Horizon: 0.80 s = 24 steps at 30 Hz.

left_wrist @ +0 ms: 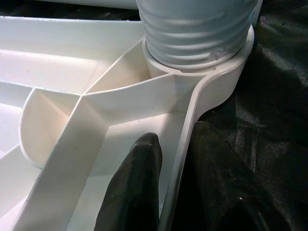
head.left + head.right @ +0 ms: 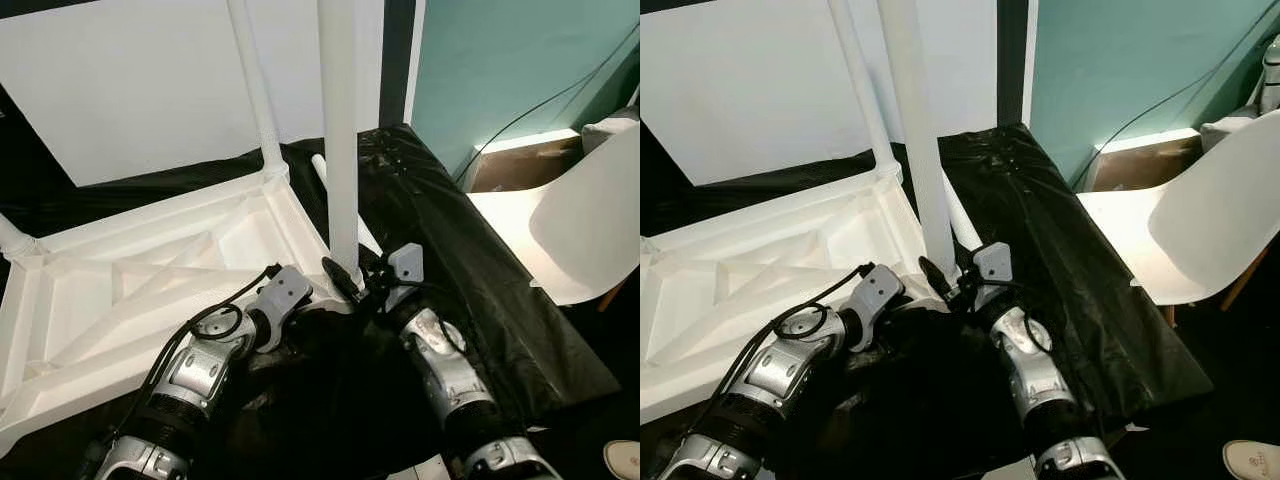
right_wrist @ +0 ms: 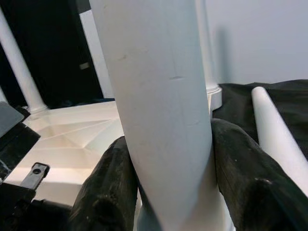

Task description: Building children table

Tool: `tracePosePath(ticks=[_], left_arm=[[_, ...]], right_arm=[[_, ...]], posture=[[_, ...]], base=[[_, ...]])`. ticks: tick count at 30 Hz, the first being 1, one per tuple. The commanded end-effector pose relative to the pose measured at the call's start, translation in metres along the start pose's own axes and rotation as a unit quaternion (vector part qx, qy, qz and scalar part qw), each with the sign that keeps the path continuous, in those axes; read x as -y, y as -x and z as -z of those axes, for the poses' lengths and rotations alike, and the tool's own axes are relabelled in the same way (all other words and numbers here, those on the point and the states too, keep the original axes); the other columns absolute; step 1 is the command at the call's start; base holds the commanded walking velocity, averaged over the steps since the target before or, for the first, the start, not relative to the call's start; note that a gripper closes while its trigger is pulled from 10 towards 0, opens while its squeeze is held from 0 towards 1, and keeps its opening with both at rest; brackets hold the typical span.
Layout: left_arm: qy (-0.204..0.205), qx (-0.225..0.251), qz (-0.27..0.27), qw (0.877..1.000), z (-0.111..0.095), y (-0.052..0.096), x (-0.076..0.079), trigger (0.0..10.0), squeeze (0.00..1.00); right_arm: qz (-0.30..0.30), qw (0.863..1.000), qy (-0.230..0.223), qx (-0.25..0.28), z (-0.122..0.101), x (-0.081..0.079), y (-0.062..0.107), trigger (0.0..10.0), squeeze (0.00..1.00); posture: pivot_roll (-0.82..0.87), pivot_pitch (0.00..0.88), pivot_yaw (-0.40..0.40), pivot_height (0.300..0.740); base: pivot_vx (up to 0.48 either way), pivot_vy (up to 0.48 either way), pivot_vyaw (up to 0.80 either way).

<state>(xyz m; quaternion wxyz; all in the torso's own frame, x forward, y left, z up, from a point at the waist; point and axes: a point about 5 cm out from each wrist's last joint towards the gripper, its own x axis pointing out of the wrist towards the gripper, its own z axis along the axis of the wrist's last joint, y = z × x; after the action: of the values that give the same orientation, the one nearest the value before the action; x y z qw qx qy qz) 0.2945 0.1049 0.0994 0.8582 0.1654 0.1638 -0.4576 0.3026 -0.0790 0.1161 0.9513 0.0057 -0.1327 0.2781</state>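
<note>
Tabletop (image 2: 120, 300), white and upside down with its ribbed underside up, lies on black sheeting (image 2: 480, 270) at about 10 o'clock from the robot. Its near corner sits at 12 o'clock, right between the two arms. The left gripper (image 1: 180, 187) pinches the tabletop's rim at that corner, one finger inside the rim and one outside on the sheeting. Just beyond it, a threaded leg (image 2: 338, 130) stands upright in the corner socket. The right gripper (image 3: 168, 192) is clenched around this leg low down, a finger pressed on either side. A loose leg (image 3: 276, 134) lies on the sheeting just past it. Farther, at 11 o'clock, another leg (image 2: 255, 85) stands in the far corner. A white chair (image 2: 570, 225) crowds the sheeting's edge at 2 o'clock.
</note>
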Motion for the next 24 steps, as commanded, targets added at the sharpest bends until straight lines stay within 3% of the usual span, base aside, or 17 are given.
tracePosePath(ticks=[1, 3, 4, 10, 11, 15, 20, 21, 22, 23, 24], left_arm=[[0.012, -0.028, 0.02, 0.999, 0.014, -0.002, 0.006, 10.0, 0.0], [0.013, -0.029, 0.019, 0.999, 0.015, -0.002, 0.006, 10.0, 0.0], [0.013, -0.03, 0.021, 0.999, 0.016, -0.002, 0.006, 10.0, 0.0], [0.014, -0.031, 0.026, 0.999, 0.016, -0.003, 0.008, 10.0, 0.0], [0.014, -0.029, 0.028, 0.999, 0.014, -0.004, 0.008, 10.0, 0.0], [0.013, -0.027, 0.028, 0.999, 0.013, -0.006, 0.009, 10.0, 0.0], [0.013, -0.027, 0.028, 0.999, 0.013, -0.006, 0.009, 10.0, 0.0], [0.012, -0.027, 0.028, 0.999, 0.013, -0.005, 0.009, 10.0, 0.0], [0.012, -0.027, 0.028, 0.999, 0.013, -0.005, 0.009, 10.0, 0.0], [0.012, -0.027, 0.027, 0.999, 0.013, -0.005, 0.008, 10.0, 0.0], [0.012, -0.027, 0.027, 0.999, 0.013, -0.004, 0.008, 10.0, 0.0]], right_arm=[[0.043, 0.999, -0.001, -0.001, 0.0, 0.013, 0.007, 10.0, 0.0], [0.038, 0.999, 0.004, -0.005, -0.001, 0.011, 0.007, 10.0, 0.0], [0.026, 1.0, 0.006, -0.007, -0.001, 0.011, 0.007, 10.0, 1.0], [-0.049, 0.998, 0.031, -0.006, -0.013, 0.025, -0.005, 10.0, 1.0], [-0.083, 0.995, 0.044, -0.013, -0.016, 0.028, -0.01, 10.0, 0.0], [-0.137, 0.987, 0.072, -0.033, -0.017, 0.033, -0.014, 10.0, 0.0], [-0.152, 0.985, 0.07, -0.041, -0.016, 0.033, -0.015, 10.0, 0.0], [-0.195, 0.977, 0.065, -0.056, -0.014, 0.031, -0.014, 8.3, 0.0], [-0.195, 0.977, 0.065, -0.056, -0.014, 0.031, -0.014, 8.3, 0.0], [-0.227, 0.97, 0.057, -0.07, -0.012, 0.03, -0.014, 1.7, 0.0], [-0.248, 0.964, 0.048, -0.078, -0.011, 0.03, -0.014, 0.0, 0.0]], posture=[[-0.05, 0.0, 0.065, 0.74], [-0.05, 0.0, 0.064, 0.74], [-0.05, 0.0, 0.063, 0.74], [-0.06, 0.0, 0.062, 0.74], [-0.06, 0.0, 0.061, 0.74], [-0.06, 0.0, 0.059, 0.74], [-0.06, 0.0, 0.06, 0.74], [-0.05, 0.0, 0.061, 0.74], [-0.05, 0.0, 0.061, 0.74], [-0.05, 0.0, 0.061, 0.74], [-0.05, 0.0, 0.06, 0.74]], base=[[0.0, 0.0, 0.0], [0.0, 0.0, 0.0], [0.0, 0.0, 0.0], [0.0, 0.0, 0.0], [0.0, 0.0, 0.0], [0.0, 0.0, 0.0], [0.0, 0.0, 0.0], [0.0, 0.0, 0.0], [0.0, 0.0, 0.0], [0.0, 0.0, 0.0], [0.0, 0.0, 0.0]])
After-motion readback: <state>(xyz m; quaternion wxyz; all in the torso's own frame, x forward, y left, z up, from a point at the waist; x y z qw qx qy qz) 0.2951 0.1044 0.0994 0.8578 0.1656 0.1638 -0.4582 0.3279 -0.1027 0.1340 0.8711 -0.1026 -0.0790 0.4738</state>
